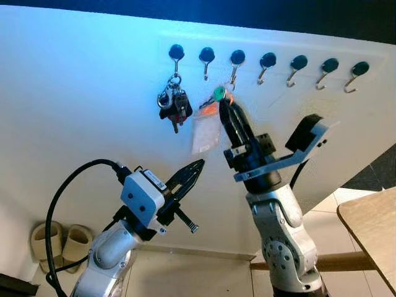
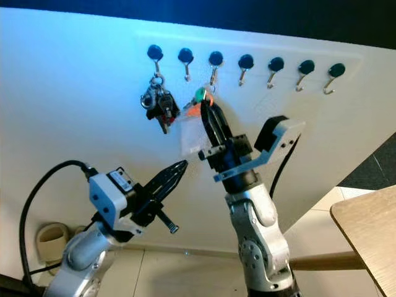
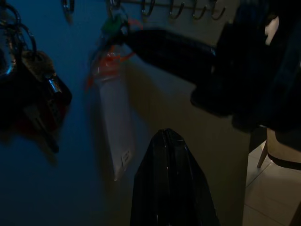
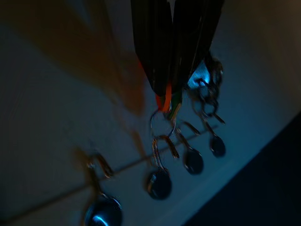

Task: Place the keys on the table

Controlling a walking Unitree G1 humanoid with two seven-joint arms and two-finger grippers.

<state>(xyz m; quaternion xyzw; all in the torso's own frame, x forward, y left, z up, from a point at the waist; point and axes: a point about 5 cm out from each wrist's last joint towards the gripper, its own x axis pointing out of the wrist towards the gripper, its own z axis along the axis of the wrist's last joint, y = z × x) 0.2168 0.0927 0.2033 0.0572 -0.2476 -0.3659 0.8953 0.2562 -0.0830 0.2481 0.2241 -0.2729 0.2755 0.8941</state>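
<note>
The white wall (image 1: 74, 93) is carrying a row of hooks (image 1: 268, 62) with dark round caps and thin bent wire. The right gripper (image 1: 224, 106) is reaching up under the third hook from the wall's left end, its fingers pinching the keys (image 1: 218, 94) (green and orange tags, a clear sleeve), probably to lift the ring free. The left gripper (image 1: 197, 167) is waiting below, fingers together. The wooden table (image 1: 374, 229) is standing lower right of the wall.
</note>
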